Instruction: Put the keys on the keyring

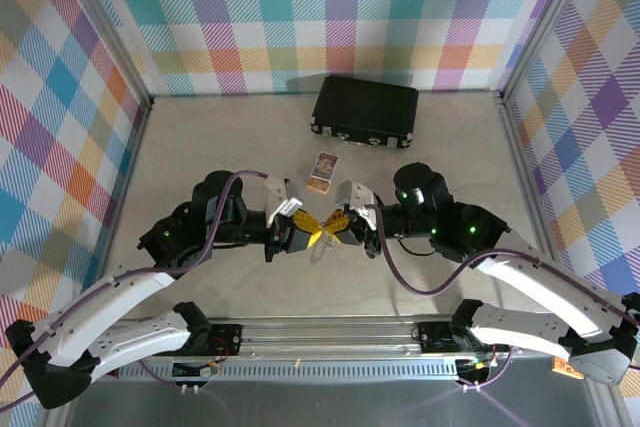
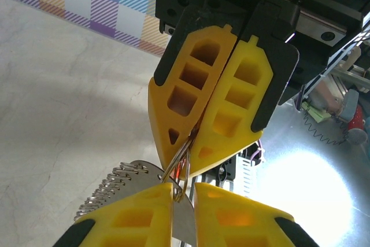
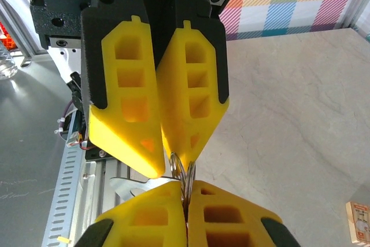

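Both grippers meet tip to tip above the table's middle. My left gripper (image 1: 308, 234) (image 2: 184, 201) stands almost shut on the keyring (image 2: 147, 168), a flat grey metal piece that shows through the narrow gap between its fingers, with its short chain (image 2: 107, 192) hanging to the left. My right gripper (image 1: 340, 227) (image 3: 186, 198) is shut on the thin wire ring (image 3: 185, 172) of the keys. That ring reaches across to the left gripper's fingertip. A sliver of the red tag (image 2: 177, 171) shows under the right gripper's tips. The key blade is hidden.
A black case (image 1: 365, 110) lies at the back of the table. A small printed card (image 1: 324, 171) (image 3: 358, 221) lies just beyond the grippers. The aluminium rail (image 1: 330, 332) carrying the arm bases runs along the near edge. Plaid walls close three sides.
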Controlling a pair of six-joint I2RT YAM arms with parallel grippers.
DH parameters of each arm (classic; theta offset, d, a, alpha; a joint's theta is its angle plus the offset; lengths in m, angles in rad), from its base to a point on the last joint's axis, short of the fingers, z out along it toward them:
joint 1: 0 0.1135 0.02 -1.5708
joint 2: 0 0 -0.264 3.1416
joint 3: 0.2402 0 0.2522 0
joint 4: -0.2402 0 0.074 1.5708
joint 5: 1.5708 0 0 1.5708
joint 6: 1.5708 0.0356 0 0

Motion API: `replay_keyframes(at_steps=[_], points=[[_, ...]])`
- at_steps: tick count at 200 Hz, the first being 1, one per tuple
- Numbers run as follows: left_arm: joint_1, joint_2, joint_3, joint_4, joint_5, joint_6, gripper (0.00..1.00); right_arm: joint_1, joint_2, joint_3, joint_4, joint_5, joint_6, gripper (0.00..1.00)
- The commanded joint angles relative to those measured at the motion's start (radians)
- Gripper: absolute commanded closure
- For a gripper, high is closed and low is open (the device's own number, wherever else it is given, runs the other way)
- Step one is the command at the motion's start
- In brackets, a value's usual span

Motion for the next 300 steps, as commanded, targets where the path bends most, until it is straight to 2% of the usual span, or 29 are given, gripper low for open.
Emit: replay_keyframes(at_steps=[1,74,98,132,158,172,203,237,256,283,300], points=[[-0.002,0.005,0.033,0.057,0.023,-0.002,0.85,-0.003,0.002,0.037,-0.001,-0.044,-0.023,1.00],[-0.001,0.020,0.011,0.120,0.035,-0.020,0.88,-0.003,0.024,0.042,-0.015,-0.068,-0.025,1.00],[-0.001,0.020,0.008,0.128,0.036,-0.020,1.00,-0.003,0.020,0.042,-0.015,-0.070,-0.023,1.00],[-0.001,-0.004,-0.017,0.182,-0.011,-0.050,1.00,-0.003,0.011,0.042,-0.006,-0.075,-0.007,1.00],[-0.001,-0.029,-0.065,0.283,-0.027,-0.096,1.00,-0.003,0.003,0.036,0.014,-0.072,0.024,0.70],[-0.001,-0.048,-0.094,0.348,-0.037,-0.119,1.00,-0.003,-0.007,0.034,0.017,-0.054,0.041,0.58],[-0.001,-0.071,-0.135,0.454,-0.044,-0.152,1.00,-0.003,-0.064,0.005,0.048,0.027,0.065,0.54],[-0.001,-0.069,-0.144,0.498,-0.019,-0.164,1.00,-0.003,-0.125,-0.019,0.081,0.095,0.083,0.49],[-0.001,-0.073,-0.145,0.509,-0.010,-0.164,1.00,-0.003,-0.145,-0.025,0.099,0.094,0.089,0.50],[-0.001,-0.076,-0.146,0.518,0.004,-0.163,1.00,-0.002,-0.160,-0.027,0.117,0.091,0.089,0.66],[-0.001,-0.077,-0.148,0.525,0.008,-0.163,1.00,-0.003,-0.158,-0.026,0.126,0.059,0.088,0.70]])
